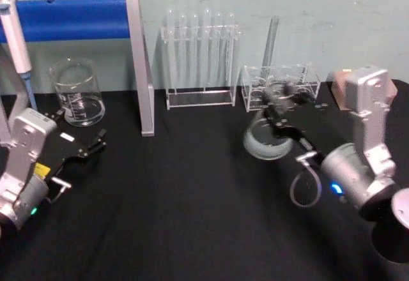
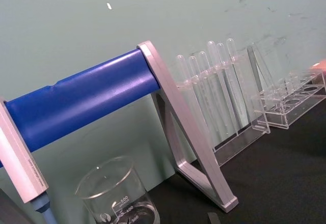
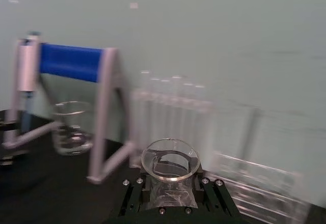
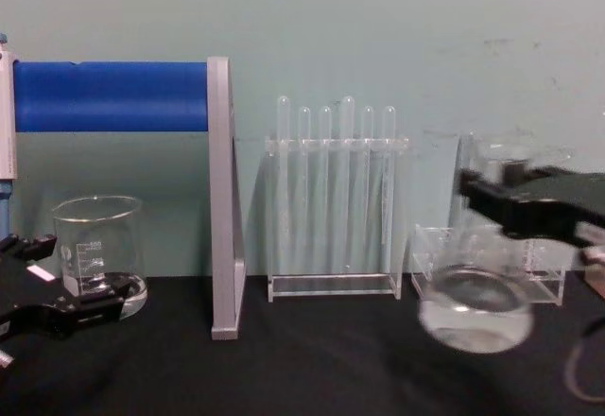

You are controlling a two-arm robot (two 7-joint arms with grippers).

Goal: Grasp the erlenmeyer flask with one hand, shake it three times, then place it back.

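Saw the right gripper [image 1: 278,115] closed on the narrow neck of the erlenmeyer flask [image 4: 473,317], 1 finger on each side just under the flared rim, with the open mouth standing above the fingers in the right wrist view. Found the flask's wide round base hanging below the gripper, over the black table [image 1: 192,217]; it hung clear of the surface. Noted a low clear rack [image 1: 308,80] directly behind the gripper, with 1 tall tube [image 1: 271,38] standing up from it. Further to the gripper's left, against the green wall, found a taller clear rack [image 4: 333,286] carrying 6 upright test tubes. Beyond that, to the left again, noted a grey-legged stand with a blue crossbar [image 1: 77,18], and past its leg a straight-sided glass beaker [image 1: 77,94] with printed graduations. Saw the left gripper [image 1: 83,144] well apart from the flask, low over the table near the beaker, fingers parted and holding nothing. Noted a pipette [image 1: 16,38] hanging at the stand's far left end.
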